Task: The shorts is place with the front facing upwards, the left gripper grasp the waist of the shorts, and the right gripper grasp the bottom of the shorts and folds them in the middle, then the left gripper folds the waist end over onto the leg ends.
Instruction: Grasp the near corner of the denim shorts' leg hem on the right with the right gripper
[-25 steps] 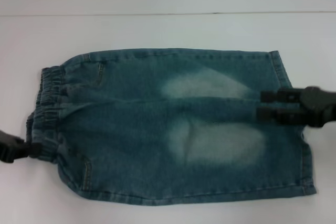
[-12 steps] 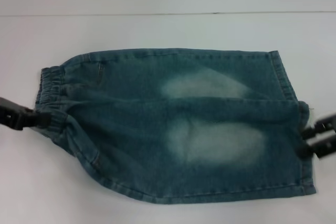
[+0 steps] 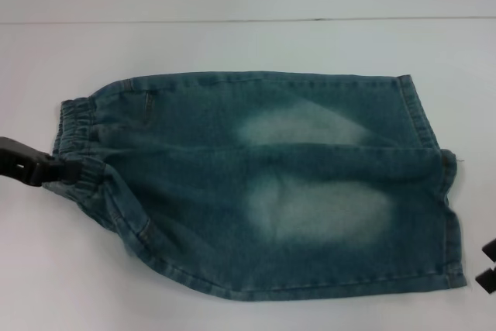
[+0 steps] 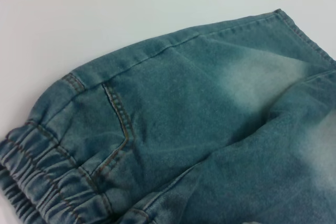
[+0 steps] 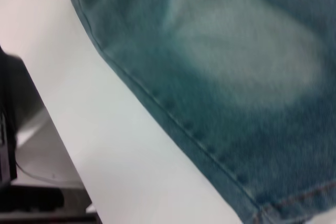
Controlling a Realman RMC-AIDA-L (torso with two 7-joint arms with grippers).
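Two grippers — left gripper point(image 3: 66, 170) clamping the shorts point(image 3: 263, 184), right gripper point(image 3: 490, 265) apart.

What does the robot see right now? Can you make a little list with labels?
clothing: child's blue-green denim shorts with pale faded patches, lying on a white table
waist of the shorts: ruffled elastic band, on the robot's left
leg ends: straight stitched hems, on the robot's right
left claw: at the waistband, pinching its near part, the denim there pulled into a fold
right claw: off the shorts, at the view's right edge near the lower hem corner
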